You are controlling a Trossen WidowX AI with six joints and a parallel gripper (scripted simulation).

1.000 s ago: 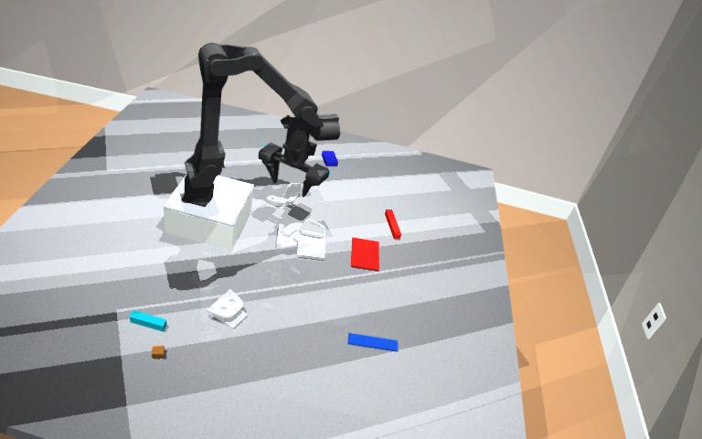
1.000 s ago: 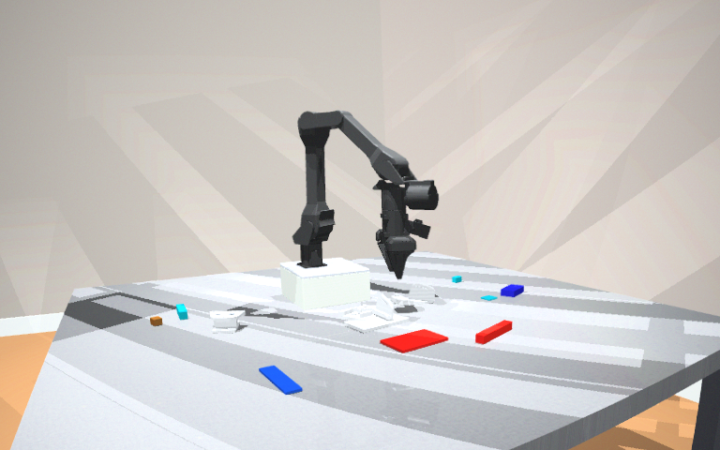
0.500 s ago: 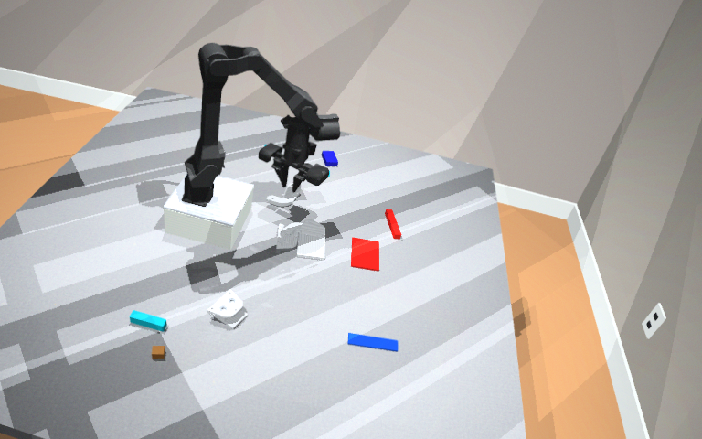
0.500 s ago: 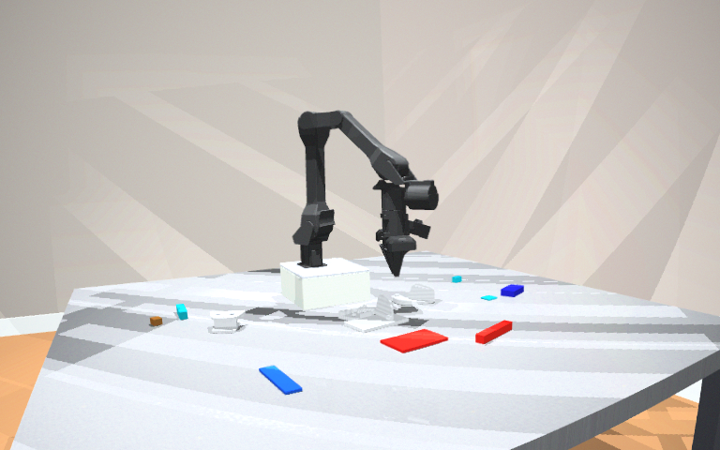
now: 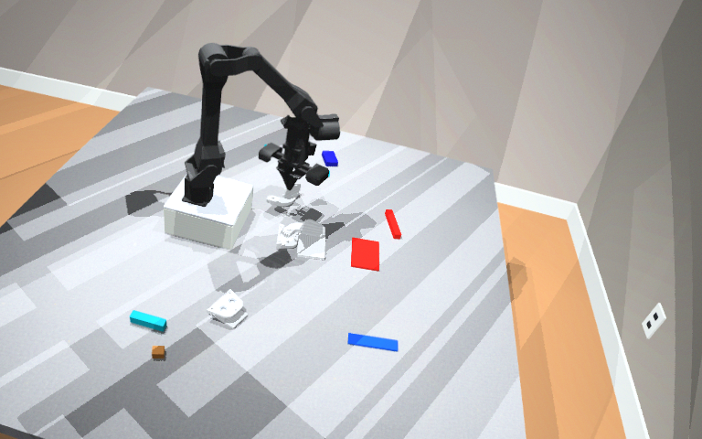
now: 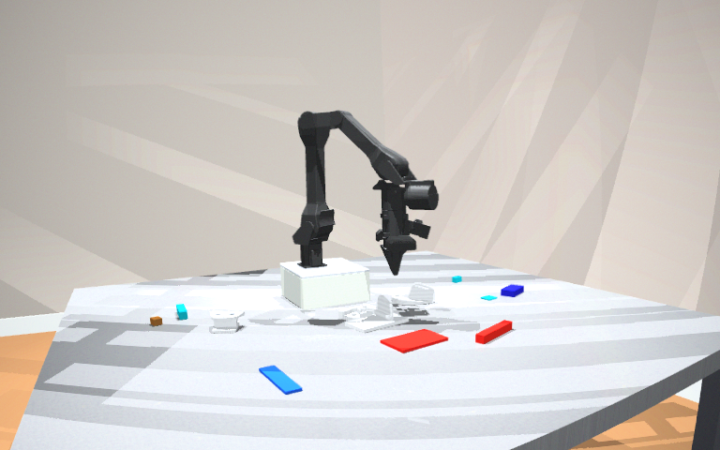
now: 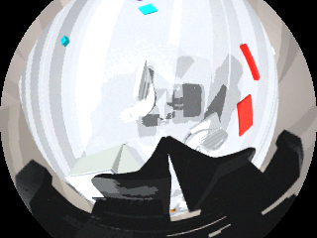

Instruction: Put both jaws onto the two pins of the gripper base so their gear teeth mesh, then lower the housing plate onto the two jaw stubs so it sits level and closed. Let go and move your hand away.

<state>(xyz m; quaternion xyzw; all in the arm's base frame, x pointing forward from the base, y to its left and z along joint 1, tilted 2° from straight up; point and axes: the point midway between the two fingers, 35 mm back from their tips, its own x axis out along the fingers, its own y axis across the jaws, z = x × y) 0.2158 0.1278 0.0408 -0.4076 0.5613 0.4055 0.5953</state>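
Observation:
My gripper points down, shut and empty, with its fingertips together above the table. A white jaw lies loose on the table below and beyond the fingertips. The white gripper base lies nearer the red plate. Another white jaw is at the base, its ribbed pad upright; whether it sits on a pin and whether teeth mesh I cannot tell. The white housing plate stands apart, its two round holes facing up.
A red plate and a red bar lie beyond the base. The arm's white pedestal is near the jaws. Blue, cyan and orange blocks lie farther out.

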